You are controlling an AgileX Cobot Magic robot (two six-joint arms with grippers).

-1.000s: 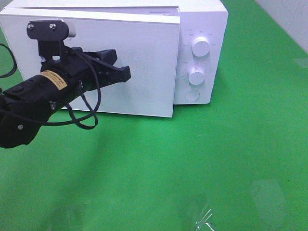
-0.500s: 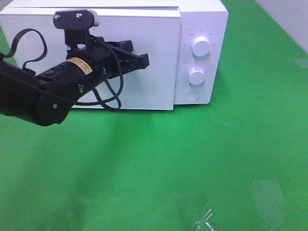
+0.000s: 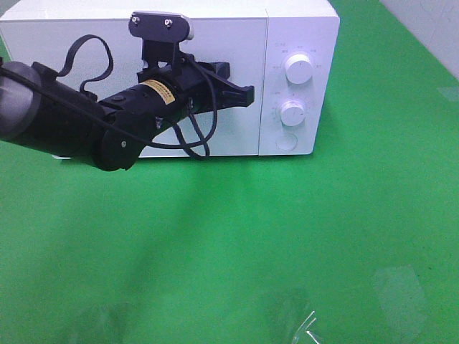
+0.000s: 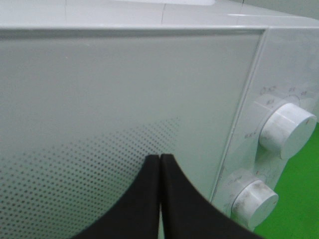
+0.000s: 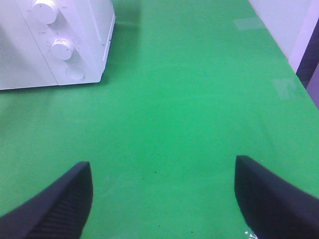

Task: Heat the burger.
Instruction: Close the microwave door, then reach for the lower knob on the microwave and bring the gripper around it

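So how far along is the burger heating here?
Microwave door looks shut; the burger is out of view, presumably inside. Left gripper, shut, is at the door; right gripper hangs open over the table. Left to do: upper knob and lower knob, both untouched.

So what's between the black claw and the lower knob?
Only the microwave door's edge lies between the left gripper and the lower knob, in the high view.

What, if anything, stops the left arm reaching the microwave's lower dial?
Probably nothing, so likely yes: the shut left gripper sits at the closed door, just beside the lower dial, with nothing between.
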